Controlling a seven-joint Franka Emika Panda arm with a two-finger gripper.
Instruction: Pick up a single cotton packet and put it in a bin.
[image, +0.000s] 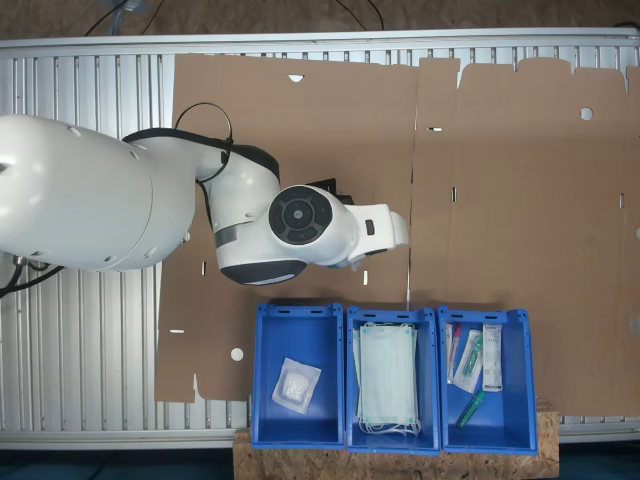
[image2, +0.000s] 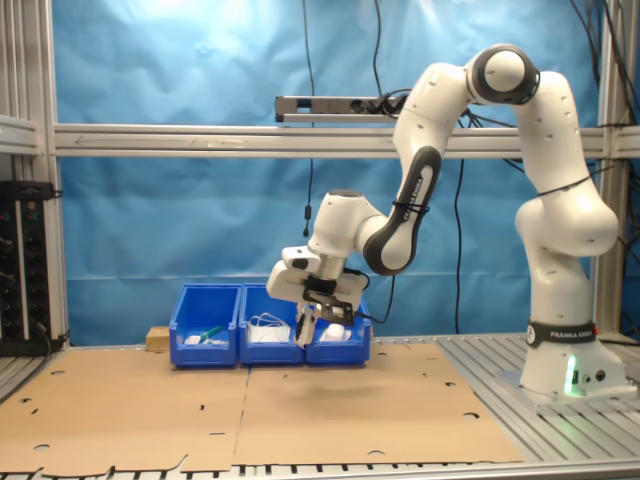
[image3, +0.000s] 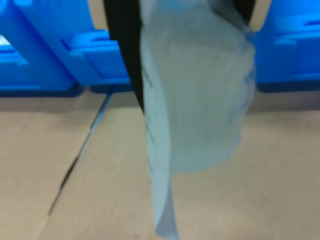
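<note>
My gripper is shut on the cotton packet, a pale flat square that hangs down between the fingers. In the second exterior view the packet shows edge-on as a thin white strip below the hand. I hold it above the cardboard, just short of the row of blue bins. The bin at the first exterior view's left end holds a square packet with a plain white pad. That same bin stands at the second exterior view's right end, right behind the gripper.
A middle bin holds pale green face masks. The third bin holds long narrow packets and green-tipped items. Brown cardboard sheets cover the slatted metal table. A wooden board lies under the bins.
</note>
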